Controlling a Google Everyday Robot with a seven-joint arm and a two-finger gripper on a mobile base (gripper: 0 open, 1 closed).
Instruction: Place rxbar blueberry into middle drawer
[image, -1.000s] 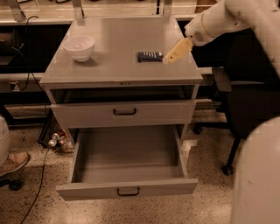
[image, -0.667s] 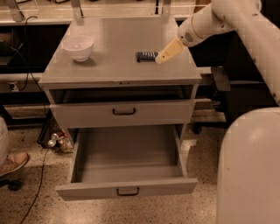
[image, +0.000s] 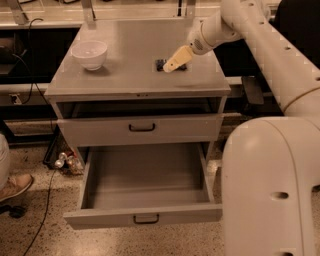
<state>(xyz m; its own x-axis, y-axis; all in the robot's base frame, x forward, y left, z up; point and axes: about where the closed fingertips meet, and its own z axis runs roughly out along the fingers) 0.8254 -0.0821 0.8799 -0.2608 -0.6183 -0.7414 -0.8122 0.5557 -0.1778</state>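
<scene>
One view only. Looks from high up, in front of the cabinet (image: 131, 62), tilted down onto its top and into the open middle drawer (image: 145, 177). Quite near. Probably mounted on the robot itself, behind the pale body (image: 265, 190) at lower right. Shows the gripper (image: 172, 62) over the top's right part, at the rxbar blueberry (image: 159, 63).

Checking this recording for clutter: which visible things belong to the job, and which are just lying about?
Job: small dark blue wrapped snack bar on the cabinet top; open lower grey metal drawer; tan gripper at the bar.
Lying about: round white bowl; upper grey drawer.
</scene>
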